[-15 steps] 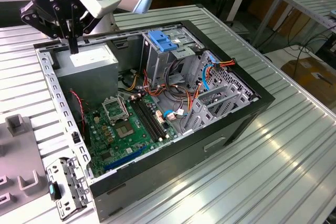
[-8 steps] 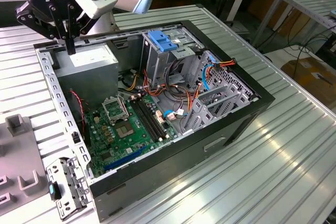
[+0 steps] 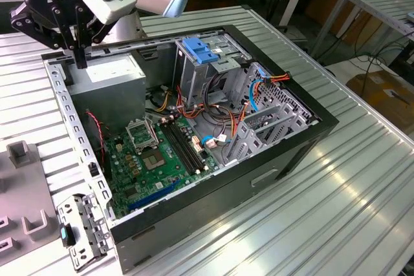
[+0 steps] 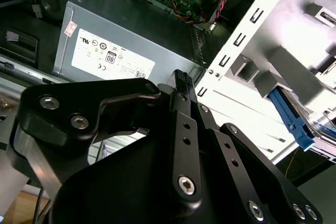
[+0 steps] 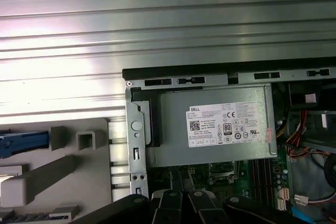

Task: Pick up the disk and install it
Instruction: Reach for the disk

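disk (image 4: 290,114) sits on the grey fixture (image 5: 79,177), just outside the case wall (image 5: 135,129). in both wrist views it's cut off at the frame edge: blue rail plus a sliver of metal body, rest can't be made out. fingers (image 4: 181,85) pressed together, holding nothing. gripper (image 3: 79,61) hangs over the power supply (image 3: 107,75) at the case corner, well apart from the disk. bare ribbed table (image 5: 168,35) beyond that wall.
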You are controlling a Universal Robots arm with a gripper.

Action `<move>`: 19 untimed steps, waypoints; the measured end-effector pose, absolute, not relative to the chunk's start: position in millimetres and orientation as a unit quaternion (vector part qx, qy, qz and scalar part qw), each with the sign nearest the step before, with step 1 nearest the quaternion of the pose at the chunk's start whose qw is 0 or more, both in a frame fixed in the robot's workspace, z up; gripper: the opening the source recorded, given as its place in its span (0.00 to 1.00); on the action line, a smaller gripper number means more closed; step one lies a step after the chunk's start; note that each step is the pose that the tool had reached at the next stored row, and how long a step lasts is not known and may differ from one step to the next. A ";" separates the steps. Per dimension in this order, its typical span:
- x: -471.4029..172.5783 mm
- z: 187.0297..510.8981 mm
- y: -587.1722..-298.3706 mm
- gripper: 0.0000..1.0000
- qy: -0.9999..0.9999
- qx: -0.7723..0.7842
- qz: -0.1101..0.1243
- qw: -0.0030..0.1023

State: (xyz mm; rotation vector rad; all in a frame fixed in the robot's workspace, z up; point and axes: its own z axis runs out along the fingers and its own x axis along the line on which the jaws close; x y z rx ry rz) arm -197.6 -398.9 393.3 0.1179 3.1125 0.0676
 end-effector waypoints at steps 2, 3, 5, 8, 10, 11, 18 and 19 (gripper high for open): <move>-199.2 393.3 -399.0 0.11 0.999 0.038 0.022 0.013; -200.1 393.3 -398.9 0.11 0.999 0.038 0.022 0.013; -202.6 393.3 -398.9 0.11 0.999 0.038 0.022 0.013; -205.7 393.3 -398.9 0.11 0.999 0.038 0.022 0.013; -207.6 393.2 -398.9 0.11 0.999 0.038 0.022 0.013; -208.6 393.2 -398.9 0.11 0.999 0.038 0.022 0.013; -210.3 393.2 -398.9 0.11 0.999 0.038 0.022 0.013; -210.3 393.2 -398.9 0.11 0.999 0.038 0.022 0.013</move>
